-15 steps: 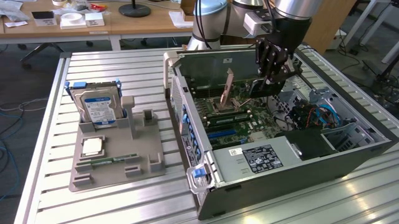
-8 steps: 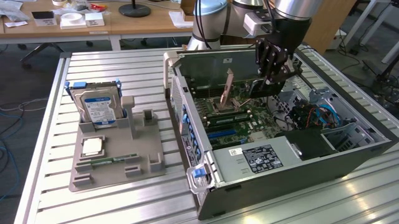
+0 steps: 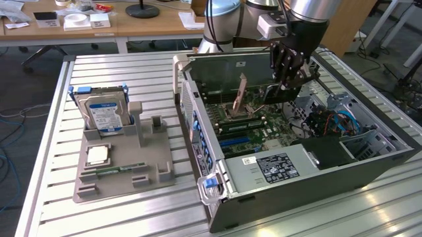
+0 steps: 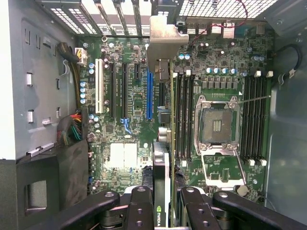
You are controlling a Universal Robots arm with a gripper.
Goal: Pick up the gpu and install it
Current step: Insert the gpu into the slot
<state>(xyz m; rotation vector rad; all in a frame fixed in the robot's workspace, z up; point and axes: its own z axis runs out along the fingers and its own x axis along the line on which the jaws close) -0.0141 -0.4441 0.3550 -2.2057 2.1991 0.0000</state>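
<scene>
The gpu (image 3: 228, 71) hangs on edge above the motherboard (image 3: 254, 133) inside the open computer case (image 3: 297, 182), its black shroud side facing the exterior view. My gripper (image 3: 288, 79) is shut on the card's end, with the card running from it toward the case's rear wall. In the wrist view the gpu (image 4: 162, 43) appears edge-on, its silver bracket near the rear slot openings. It hovers between the blue expansion slot (image 4: 149, 96) and the memory slots (image 4: 182, 115). The black fingers (image 4: 139, 208) of my gripper (image 4: 165, 213) clamp both faces of the card.
A grey fixture tray (image 3: 151, 163) on the slatted table at the exterior view's left holds a silver hard drive with a blue label (image 3: 104, 116), a processor chip (image 3: 98, 155) and a green memory stick (image 3: 118, 169). The CPU socket (image 4: 218, 127) stands open. Cable bundles (image 3: 333, 121) fill the case's right side.
</scene>
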